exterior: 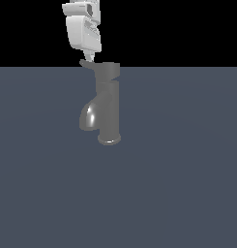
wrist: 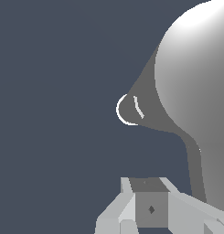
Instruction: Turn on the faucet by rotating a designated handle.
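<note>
White two-finger gripper at tip of thin flat grey lever handle on dull grey metallic faucet; finger gap unreadable; risks slipping off tip.

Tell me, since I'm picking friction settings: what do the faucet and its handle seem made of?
The faucet looks like dull grey metal; its curved spout carries a bright glossy highlight. The handle appears to be the same grey, matte, with no shine. Being a render, that is only a look.

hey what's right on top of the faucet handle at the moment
The claw hangs directly above the handle, its tip down at the lever's outer end. Whether it actually touches, or is open or shut, cannot be told. The faucet cap beside it carries nothing.
</note>
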Controlling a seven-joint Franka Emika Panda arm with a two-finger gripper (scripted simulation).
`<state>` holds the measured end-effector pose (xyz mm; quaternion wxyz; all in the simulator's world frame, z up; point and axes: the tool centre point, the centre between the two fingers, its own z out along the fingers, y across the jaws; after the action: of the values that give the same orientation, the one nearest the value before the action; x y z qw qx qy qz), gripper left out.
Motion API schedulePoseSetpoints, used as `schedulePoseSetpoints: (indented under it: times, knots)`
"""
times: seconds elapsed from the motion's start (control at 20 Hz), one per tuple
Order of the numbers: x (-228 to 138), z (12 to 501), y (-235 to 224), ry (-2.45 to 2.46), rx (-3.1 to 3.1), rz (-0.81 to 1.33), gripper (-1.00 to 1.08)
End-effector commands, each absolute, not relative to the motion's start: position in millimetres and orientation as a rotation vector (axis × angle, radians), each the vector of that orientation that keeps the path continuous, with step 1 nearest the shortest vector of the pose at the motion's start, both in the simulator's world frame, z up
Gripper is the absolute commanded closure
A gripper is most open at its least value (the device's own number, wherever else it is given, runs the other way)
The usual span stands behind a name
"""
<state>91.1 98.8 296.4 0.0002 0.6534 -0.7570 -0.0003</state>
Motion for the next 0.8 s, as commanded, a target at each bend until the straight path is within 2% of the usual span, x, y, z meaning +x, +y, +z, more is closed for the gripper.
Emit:
schedulePoseSetpoints:
  times: [0.0, 0.75]
  knots:
    - [85, 296, 102, -2.378, 2.053, -0.001, 1.08]
    - [49, 296, 118, -2.378, 2.052, -0.001, 1.08]
